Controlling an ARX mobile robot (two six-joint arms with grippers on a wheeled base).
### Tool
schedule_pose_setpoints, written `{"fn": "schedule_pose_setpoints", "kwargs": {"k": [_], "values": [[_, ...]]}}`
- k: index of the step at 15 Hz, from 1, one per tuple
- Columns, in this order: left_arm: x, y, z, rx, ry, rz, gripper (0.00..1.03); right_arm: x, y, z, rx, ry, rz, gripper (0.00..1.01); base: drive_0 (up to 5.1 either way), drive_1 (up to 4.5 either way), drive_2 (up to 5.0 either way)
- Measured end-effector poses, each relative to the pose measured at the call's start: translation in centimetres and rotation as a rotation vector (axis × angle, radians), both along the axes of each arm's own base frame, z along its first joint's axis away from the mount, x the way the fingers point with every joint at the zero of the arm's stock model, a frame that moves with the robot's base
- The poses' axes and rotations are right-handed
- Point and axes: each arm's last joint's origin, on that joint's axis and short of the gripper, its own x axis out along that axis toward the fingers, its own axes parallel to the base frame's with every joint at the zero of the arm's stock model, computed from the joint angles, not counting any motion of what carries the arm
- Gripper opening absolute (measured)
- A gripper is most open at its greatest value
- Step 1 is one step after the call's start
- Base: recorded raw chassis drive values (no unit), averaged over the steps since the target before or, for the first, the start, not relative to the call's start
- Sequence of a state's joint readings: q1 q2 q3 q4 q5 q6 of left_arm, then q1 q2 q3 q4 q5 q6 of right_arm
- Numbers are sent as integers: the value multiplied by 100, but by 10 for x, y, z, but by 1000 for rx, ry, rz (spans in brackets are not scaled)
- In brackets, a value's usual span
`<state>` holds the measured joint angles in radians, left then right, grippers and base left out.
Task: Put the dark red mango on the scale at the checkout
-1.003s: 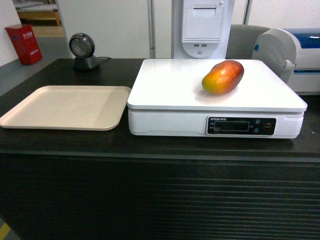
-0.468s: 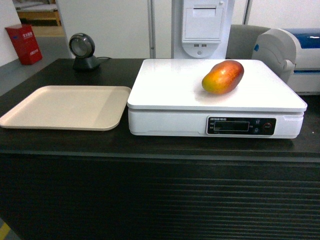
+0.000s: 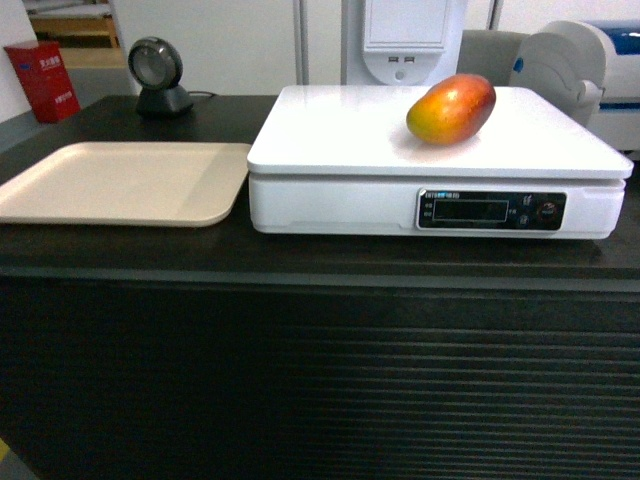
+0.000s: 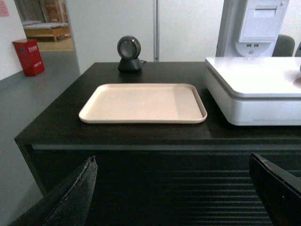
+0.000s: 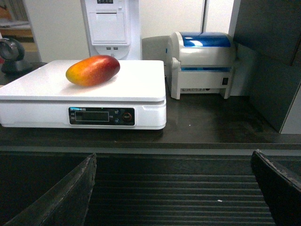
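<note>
The dark red mango [image 3: 451,108] lies on its side on the white scale [image 3: 330,135], toward the platform's right back; the right wrist view shows the mango [image 5: 92,70] and the scale [image 5: 141,84] too. The scale stands on the dark checkout counter [image 3: 300,350] with its ribbed front. Neither gripper shows in the head view. My left gripper [image 4: 173,162] hangs open and empty in front of the counter's slats, below the tray. My right gripper [image 5: 174,160] is open and empty too, low before the counter, apart from the scale.
A flat beige tray [image 3: 120,182] lies left of the scale. A round black scanner [image 3: 155,75] stands at the counter's back left. A white and blue printer [image 5: 201,63] sits right of the scale, with a dark panel [image 5: 273,61] beyond it. A red box [image 3: 42,80] is at far left.
The head view has dropped lower and come a little closer to the counter, so everything sits higher in the frame. The mango and scale have not shifted on the counter.
</note>
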<state>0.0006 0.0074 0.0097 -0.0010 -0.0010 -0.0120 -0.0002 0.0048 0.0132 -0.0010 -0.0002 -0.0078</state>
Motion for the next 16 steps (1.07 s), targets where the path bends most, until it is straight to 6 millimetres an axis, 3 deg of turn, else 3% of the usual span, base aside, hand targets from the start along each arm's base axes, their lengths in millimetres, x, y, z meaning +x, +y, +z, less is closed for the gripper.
{"fn": "schedule_pose_setpoints", "kwargs": {"k": [16], "values": [[0,0,0,2,2,0,98,0,0,0,0,3,1,98,0,0,0]]}}
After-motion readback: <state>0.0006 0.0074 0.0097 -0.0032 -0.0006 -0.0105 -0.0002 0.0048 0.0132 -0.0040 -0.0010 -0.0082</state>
